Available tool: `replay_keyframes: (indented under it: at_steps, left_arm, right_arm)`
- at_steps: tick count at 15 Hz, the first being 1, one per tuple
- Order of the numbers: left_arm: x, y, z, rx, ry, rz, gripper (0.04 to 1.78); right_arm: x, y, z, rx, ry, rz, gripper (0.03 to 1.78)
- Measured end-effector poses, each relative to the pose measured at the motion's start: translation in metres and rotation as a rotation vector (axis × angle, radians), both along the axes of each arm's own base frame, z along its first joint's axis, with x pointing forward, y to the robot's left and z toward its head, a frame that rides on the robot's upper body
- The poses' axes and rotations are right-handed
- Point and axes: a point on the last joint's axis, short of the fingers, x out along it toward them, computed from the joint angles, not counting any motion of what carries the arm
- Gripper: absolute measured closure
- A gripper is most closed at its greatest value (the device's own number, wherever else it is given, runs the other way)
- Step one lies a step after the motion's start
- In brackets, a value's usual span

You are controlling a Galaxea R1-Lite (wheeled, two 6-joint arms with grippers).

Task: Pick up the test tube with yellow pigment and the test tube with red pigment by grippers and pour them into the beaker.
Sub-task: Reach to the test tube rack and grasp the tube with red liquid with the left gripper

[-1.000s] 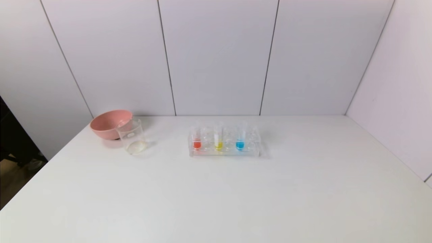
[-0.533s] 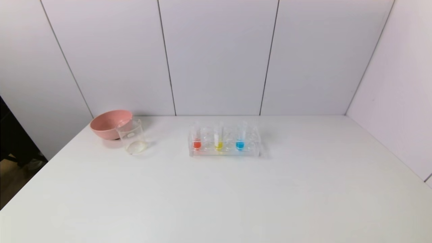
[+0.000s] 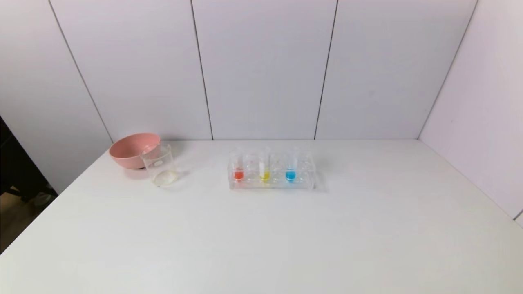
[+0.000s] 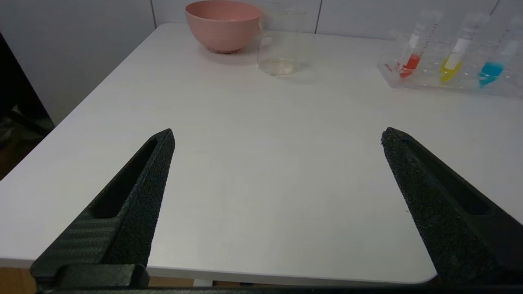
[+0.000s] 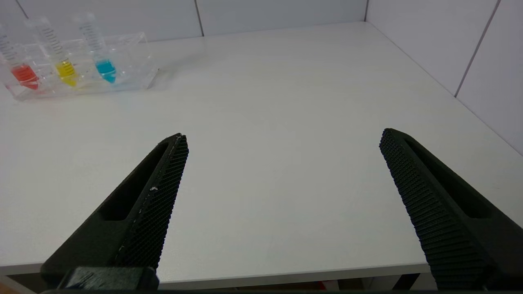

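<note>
Both hands (image 4: 278, 136) (image 5: 282, 139) spread, empty

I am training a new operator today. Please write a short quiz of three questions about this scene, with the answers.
1. True or false: the left gripper and the right gripper are both open and hold nothing.
2. Which tube stands in the middle of the rack?
A. the test tube with red pigment
B. the test tube with yellow pigment
C. the blue tube
3. What stands just behind the beaker?

Key:
1. True.
2. B.
3. The pink bowl.
</note>
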Motion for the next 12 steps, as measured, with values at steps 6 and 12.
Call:
replay_keyframes:
  at_steps: [6,12]
  left_arm:
    - [0.016,-0.002,0.063,-0.002,0.039,-0.135,0.06]
    - [0.087,-0.012,0.107,0.007,0.202,-0.327,0.06]
  right_arm:
    - [0.000,0.000,0.000,0.000,0.000,0.000,0.10]
    - [0.000,0.000,0.000,0.000,0.000,0.000,0.10]
